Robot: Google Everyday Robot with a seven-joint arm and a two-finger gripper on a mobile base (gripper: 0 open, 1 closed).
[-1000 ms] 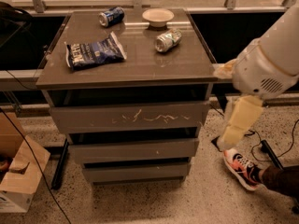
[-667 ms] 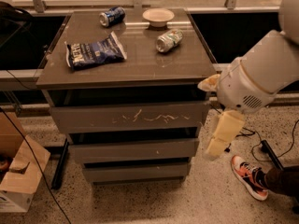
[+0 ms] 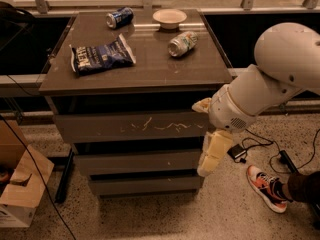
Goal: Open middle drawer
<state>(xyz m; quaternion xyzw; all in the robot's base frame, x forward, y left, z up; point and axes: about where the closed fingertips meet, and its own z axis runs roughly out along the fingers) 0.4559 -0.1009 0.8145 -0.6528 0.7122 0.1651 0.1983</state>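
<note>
The gripper (image 3: 202,138), at the cabinet's (image 3: 140,74) right edge beside the middle drawer (image 3: 135,161), had matt cream fingers (image 3: 212,154), spread apart. That drawer's front looked smooth and matt; the top drawer's (image 3: 100,127) was scratched. The silver can (image 3: 182,43) was shiny metal, the chip bag (image 3: 102,56) glossy

The cream gripper (image 3: 200,139), fingers spread, hangs on a white arm (image 3: 280,74) at the right end of the plain grey-brown middle drawer (image 3: 135,161); the top front (image 3: 100,128) bears white scratches. Above lie a dark blue bag (image 3: 102,56) with white lettering, a blue can (image 3: 120,18), a silver-green can (image 3: 181,44) and a pale bowl (image 3: 169,18).
</note>
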